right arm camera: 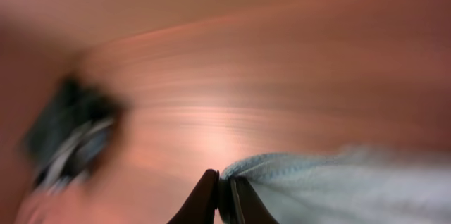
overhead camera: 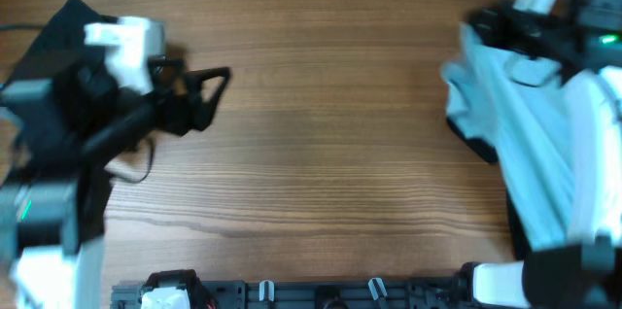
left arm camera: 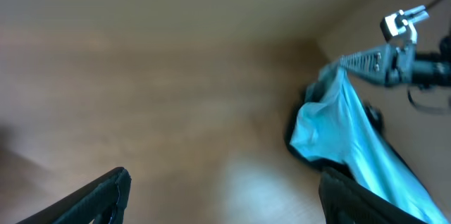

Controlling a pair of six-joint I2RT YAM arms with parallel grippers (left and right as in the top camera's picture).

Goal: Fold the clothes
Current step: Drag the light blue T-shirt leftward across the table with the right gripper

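Observation:
The pale light-blue T-shirt [overhead camera: 530, 154] hangs bunched at the table's right side, lifted off the wood, with dark fabric under its left edge. My right gripper [right arm camera: 223, 199] is shut on a hemmed edge of the shirt [right arm camera: 338, 182]; in the overhead view its jaws are hidden among the arm and cloth near the top right. My left gripper [overhead camera: 216, 90] is open and empty over the left part of the table, far from the shirt. The left wrist view shows the shirt [left arm camera: 345, 139] hanging from the right arm.
A black garment [overhead camera: 58, 32] lies at the far left under my left arm. The wooden table [overhead camera: 330, 134] spans the middle. A dark rail with clips [overhead camera: 321, 294] runs along the front edge.

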